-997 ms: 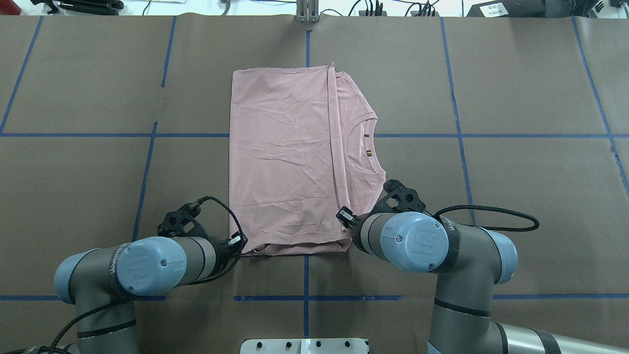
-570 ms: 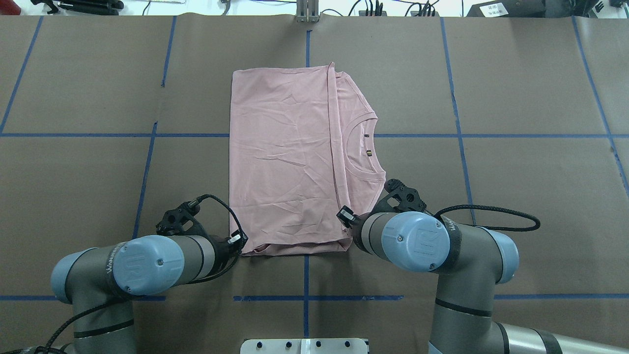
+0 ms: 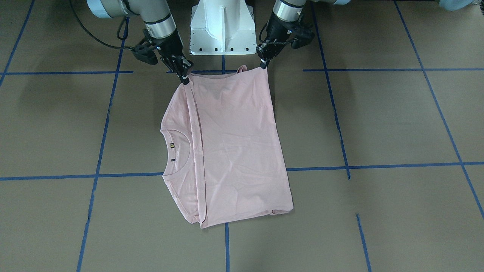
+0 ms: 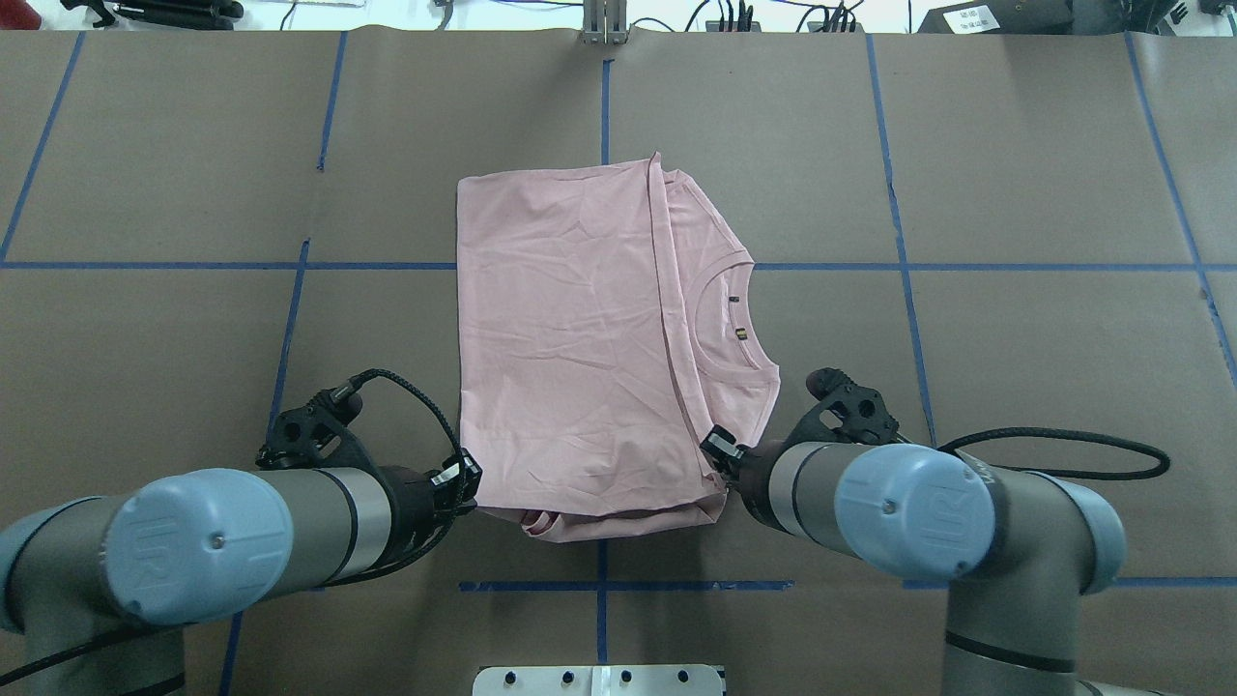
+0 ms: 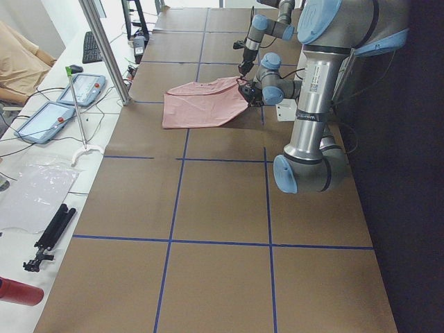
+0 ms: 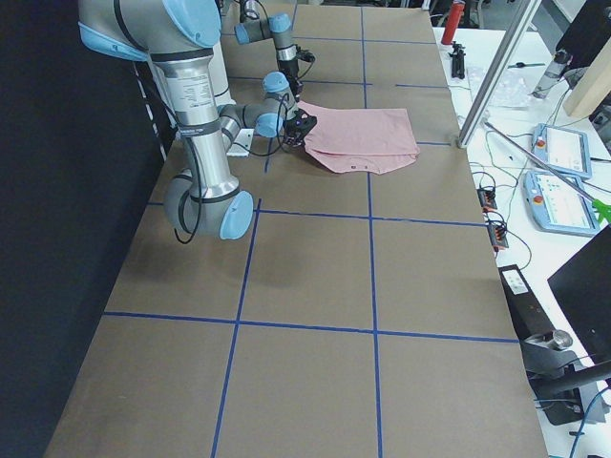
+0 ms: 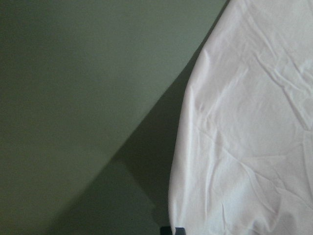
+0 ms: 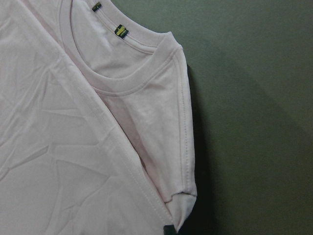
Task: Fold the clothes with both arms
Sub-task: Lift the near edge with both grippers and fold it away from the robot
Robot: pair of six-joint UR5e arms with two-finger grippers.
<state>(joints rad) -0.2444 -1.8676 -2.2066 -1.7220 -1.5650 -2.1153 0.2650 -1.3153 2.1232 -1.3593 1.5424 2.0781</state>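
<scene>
The pale pink T-shirt (image 4: 580, 338) lies folded lengthwise at the table's middle, plain side up, with its ribbed collar (image 4: 720, 324) showing on the right. My left gripper (image 4: 466, 483) is shut on the near left corner, and it appears on the right in the front view (image 3: 262, 65). My right gripper (image 4: 723, 454) is shut on the near right corner by the sleeve, seen on the left in the front view (image 3: 185, 77). The near edge hangs lifted off the table between them. The wrist views show the shirt (image 7: 244, 122) and the collar (image 8: 132, 83) raised above their shadows.
The brown table cover (image 4: 1015, 338) carries a grid of blue tape lines. The white pedestal base (image 3: 221, 26) stands just behind the grippers. A metal pole (image 5: 107, 52) and teach pendants (image 5: 83, 87) sit along the far edge, with cables and tools beside them.
Both arms have drawn back toward the base and risen. The shirt's near edge has come up off the table, and the cloth has shifted slightly toward the robot.
</scene>
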